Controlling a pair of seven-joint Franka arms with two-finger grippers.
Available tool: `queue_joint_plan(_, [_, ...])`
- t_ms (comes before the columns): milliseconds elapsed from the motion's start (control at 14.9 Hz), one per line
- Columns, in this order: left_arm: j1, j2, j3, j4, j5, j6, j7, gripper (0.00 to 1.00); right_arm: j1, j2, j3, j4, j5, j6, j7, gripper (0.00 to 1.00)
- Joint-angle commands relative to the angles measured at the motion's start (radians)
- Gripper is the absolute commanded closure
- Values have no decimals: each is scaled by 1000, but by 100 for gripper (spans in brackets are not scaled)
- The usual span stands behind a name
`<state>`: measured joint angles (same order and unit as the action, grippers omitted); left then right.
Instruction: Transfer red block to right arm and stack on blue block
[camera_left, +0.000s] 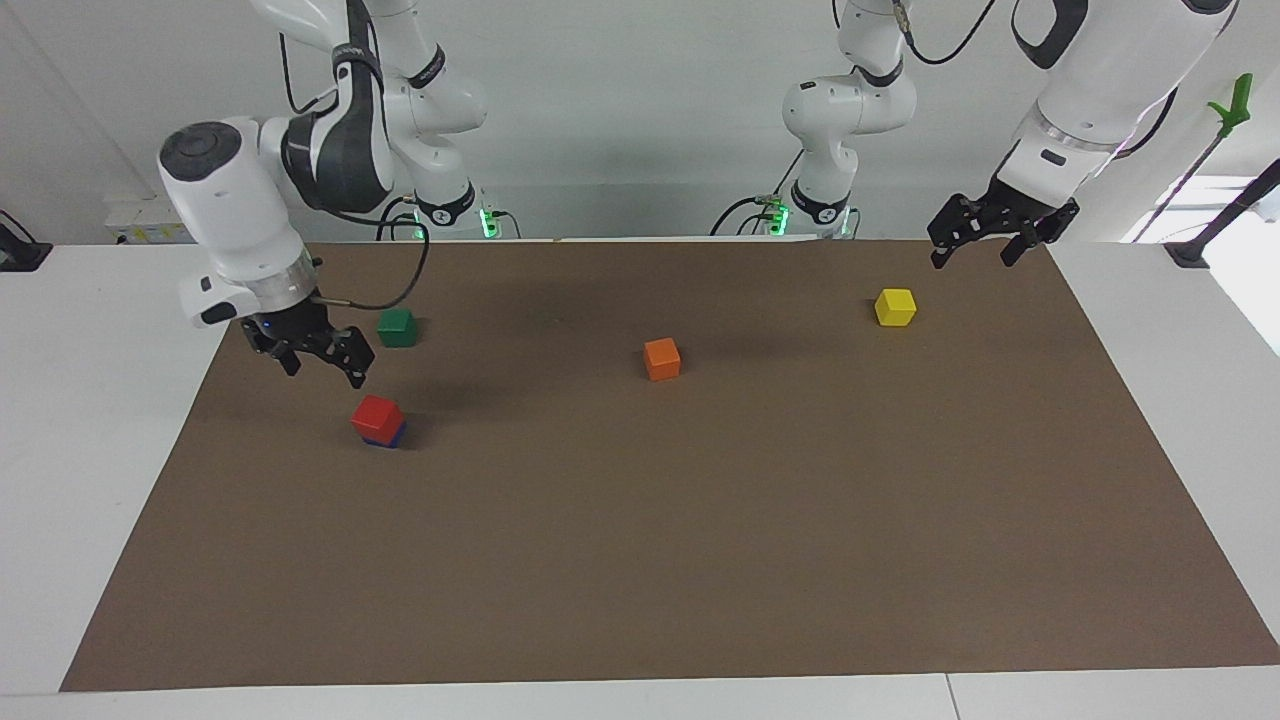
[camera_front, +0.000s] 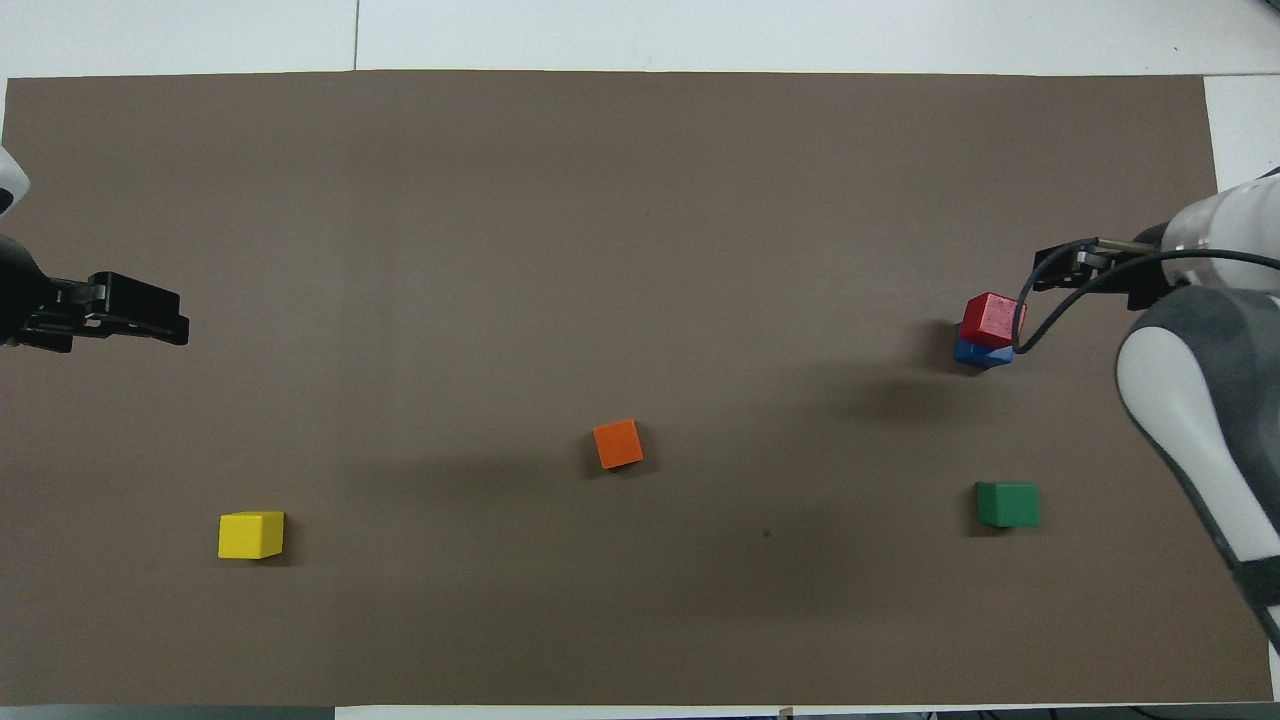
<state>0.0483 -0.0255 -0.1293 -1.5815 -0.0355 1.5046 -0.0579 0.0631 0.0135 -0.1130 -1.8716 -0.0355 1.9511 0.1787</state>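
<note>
The red block (camera_left: 377, 414) (camera_front: 992, 317) rests on the blue block (camera_left: 385, 438) (camera_front: 973, 354), slightly turned against it, toward the right arm's end of the brown mat. My right gripper (camera_left: 324, 372) (camera_front: 1072, 270) hangs open and empty above the mat, beside the stack and clear of it. The left gripper (camera_left: 972, 260) (camera_front: 150, 318) waits open and empty, raised over the mat's edge at the left arm's end, well away from the yellow cube.
An orange cube (camera_left: 662, 358) (camera_front: 618, 444) lies mid-mat. A yellow cube (camera_left: 895, 306) (camera_front: 250, 534) sits toward the left arm's end. A dark green cube (camera_left: 397, 327) (camera_front: 1008, 503) sits nearer to the robots than the stack. The right arm's cable (camera_front: 1030, 310) loops over the stack.
</note>
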Motion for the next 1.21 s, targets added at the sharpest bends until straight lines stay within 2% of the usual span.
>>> queue_joint_plan(0, [10, -17, -3, 0, -15, -9, 13, 0, -14, -68, 6, 48, -4, -131, -45, 0])
queue_joint_plan(268, [10, -19, -4, 0, -14, -14, 13, 0, -16, -86, -10, 193, 9, -400, -53, 0])
queue_joint_plan(469, [10, -20, -4, 2, -14, -20, 13, 0, -14, -86, -8, 241, 9, -498, -103, 0])
queue_joint_plan(670, [10, -24, -4, 2, -14, -26, 13, 0, -44, -70, 2, 294, 16, -543, -177, 0])
queue_joint_plan(804, [10, -24, -4, 2, -12, -26, 13, 0, -190, -41, 100, 354, 60, -543, -206, 0])
queue_joint_plan(871, [10, -24, -4, 2, -12, -26, 13, 0, -209, -37, 113, 362, 59, -534, -206, 0])
queue_joint_plan(1139, [10, -25, -6, 2, -10, -23, 15, 0, -164, -17, 49, 357, 48, -534, -209, 0])
